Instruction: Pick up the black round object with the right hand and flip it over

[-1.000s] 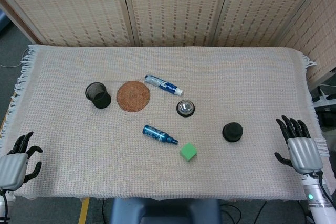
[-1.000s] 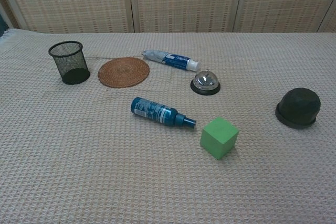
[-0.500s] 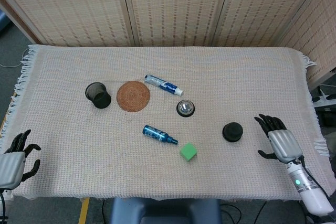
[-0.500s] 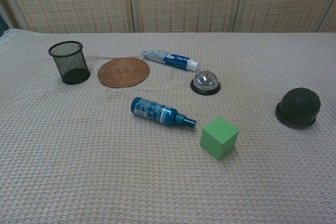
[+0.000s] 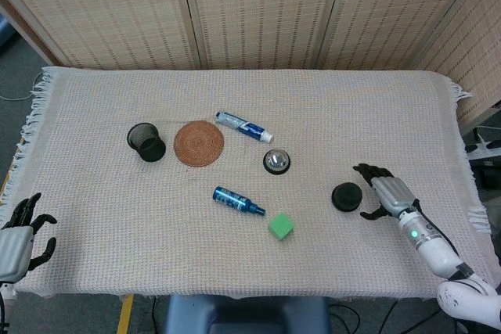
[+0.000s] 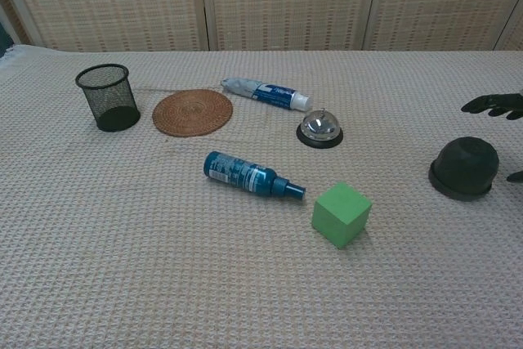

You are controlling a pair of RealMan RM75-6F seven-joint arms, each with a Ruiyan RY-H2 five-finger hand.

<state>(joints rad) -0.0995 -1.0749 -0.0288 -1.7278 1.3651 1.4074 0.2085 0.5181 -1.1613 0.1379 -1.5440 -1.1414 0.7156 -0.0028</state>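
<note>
The black round object (image 5: 346, 195) (image 6: 464, 167) sits dome-up on the cloth, right of centre. My right hand (image 5: 385, 192) hovers just to its right with fingers spread, holding nothing; in the chest view only its fingertips (image 6: 493, 105) show at the right edge, above and beside the object. No contact with the object is visible. My left hand (image 5: 17, 234) stays at the table's front left corner, fingers apart and empty.
A green cube (image 5: 281, 226), a blue spray bottle (image 5: 238, 201) and a silver bell (image 5: 275, 161) lie left of the black object. Farther left are a woven coaster (image 5: 199, 143), a toothpaste tube (image 5: 243, 126) and a mesh cup (image 5: 146, 141).
My right hand moved left from the table's right edge until it was beside the black object. My left hand stayed almost still. The objects stayed put.
</note>
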